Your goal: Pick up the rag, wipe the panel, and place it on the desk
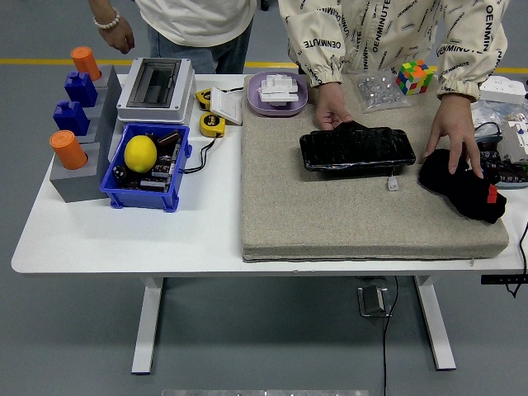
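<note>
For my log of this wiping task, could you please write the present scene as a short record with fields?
surface: grey mat on the white table
panel: black panel lies flat on the mat, near its middle
rag: black rag on the mat's right side
person: one hand at the panel's far edge, other hand resting on the rag
far edge: colourful cube beside a clear bag
left side: blue bin holding a yellow lemon
robot hands: neither in view

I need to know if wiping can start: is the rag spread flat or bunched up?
Bunched up: the black rag sits as a lumpy heap on the mat, a person's hand on it.
</note>
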Controlling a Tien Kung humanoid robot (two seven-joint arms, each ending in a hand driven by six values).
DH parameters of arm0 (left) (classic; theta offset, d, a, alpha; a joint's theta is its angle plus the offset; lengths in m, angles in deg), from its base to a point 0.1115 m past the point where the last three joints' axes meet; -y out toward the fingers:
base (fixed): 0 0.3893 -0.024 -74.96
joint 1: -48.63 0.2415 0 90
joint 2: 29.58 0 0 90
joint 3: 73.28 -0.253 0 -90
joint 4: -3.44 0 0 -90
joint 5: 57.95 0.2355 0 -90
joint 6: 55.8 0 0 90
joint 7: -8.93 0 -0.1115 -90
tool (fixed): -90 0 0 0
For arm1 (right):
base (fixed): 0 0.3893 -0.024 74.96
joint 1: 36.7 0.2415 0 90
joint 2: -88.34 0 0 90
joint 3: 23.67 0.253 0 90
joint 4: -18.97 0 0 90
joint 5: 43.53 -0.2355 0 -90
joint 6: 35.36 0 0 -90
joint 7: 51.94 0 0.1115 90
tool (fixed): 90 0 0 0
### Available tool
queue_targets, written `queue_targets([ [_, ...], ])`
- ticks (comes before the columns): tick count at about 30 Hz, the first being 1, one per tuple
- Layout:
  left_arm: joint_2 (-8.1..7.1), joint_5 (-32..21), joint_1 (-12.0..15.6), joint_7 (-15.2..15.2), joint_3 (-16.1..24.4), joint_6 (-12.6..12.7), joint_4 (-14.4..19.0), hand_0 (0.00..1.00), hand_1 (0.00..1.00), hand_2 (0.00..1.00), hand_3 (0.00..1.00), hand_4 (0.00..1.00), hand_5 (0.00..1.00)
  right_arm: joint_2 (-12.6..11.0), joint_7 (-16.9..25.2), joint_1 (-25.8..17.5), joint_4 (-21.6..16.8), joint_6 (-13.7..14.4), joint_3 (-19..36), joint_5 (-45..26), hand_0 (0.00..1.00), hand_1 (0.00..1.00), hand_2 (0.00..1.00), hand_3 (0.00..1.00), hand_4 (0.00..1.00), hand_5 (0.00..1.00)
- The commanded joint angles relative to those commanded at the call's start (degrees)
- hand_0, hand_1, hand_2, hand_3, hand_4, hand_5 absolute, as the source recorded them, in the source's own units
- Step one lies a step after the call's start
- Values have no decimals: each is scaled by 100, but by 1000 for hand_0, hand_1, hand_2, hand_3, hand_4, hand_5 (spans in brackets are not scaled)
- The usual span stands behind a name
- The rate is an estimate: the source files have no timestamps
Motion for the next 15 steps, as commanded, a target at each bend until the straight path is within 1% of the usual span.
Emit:
queue_targets([
  [15,-2,0,-30,1,16,2,2,604,636,639,562,637,447,-9,2,21,2,-3,8,1,728,704,757,733,998,662],
])
